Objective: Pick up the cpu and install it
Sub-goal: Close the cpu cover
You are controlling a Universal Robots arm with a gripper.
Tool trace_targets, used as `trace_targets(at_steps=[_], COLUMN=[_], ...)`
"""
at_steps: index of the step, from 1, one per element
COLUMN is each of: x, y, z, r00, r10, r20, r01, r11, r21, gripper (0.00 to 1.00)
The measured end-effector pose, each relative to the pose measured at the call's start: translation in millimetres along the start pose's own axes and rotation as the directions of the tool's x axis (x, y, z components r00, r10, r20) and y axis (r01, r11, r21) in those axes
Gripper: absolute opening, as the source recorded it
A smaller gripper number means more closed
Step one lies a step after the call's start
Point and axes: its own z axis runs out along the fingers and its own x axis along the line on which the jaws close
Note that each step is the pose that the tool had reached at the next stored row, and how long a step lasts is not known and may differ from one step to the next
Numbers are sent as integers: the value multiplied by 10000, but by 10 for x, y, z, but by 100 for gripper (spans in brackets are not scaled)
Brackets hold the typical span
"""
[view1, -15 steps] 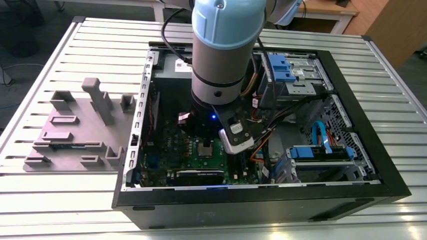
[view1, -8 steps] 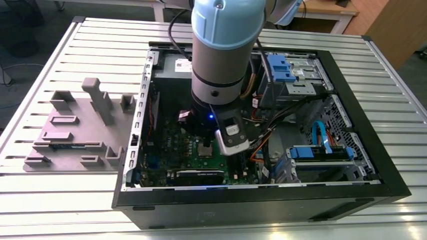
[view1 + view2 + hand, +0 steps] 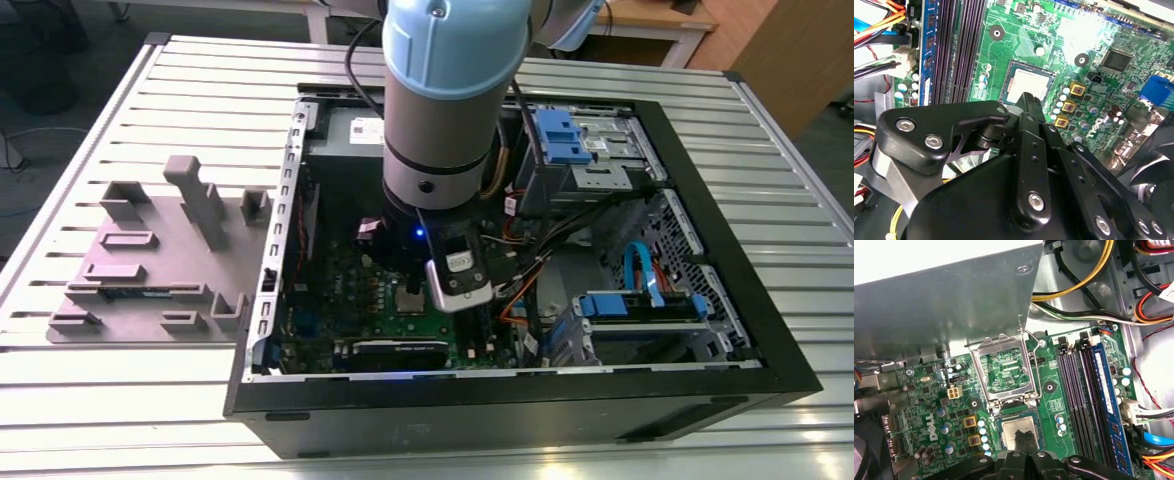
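The cpu, a small pale silver square, lies flat in its socket on the green motherboard inside the open computer case. In the second wrist view the cpu sits just beyond the black fingertips. My gripper hangs right over the cpu's near edge, fingers pressed together with nothing between them. Whether the tips touch the chip I cannot tell. The socket's silver metal frame stands flipped up, away from the cpu. In the exterior view the arm reaches straight down into the case.
Dark memory slots and a blue one run beside the socket. Coloured cables crowd the case wall. A black fan lies close to the gripper. Drive cages fill the case's right side in the exterior view. A grey fixture plate rests on the table at the exterior view's left.
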Motion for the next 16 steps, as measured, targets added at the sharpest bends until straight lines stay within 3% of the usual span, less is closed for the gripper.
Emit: trace_targets(at_steps=[6,13,16], x=[-1,-2,-2], y=[0,0,0], z=[0,0,0], r00=[9997,9997,10000], r10=[249,260,25], r20=[7,7,1], r01=[-249,-260,-25], r11=[9997,9997,10000], r21=[-4,-4,1], gripper=[11,11,11])
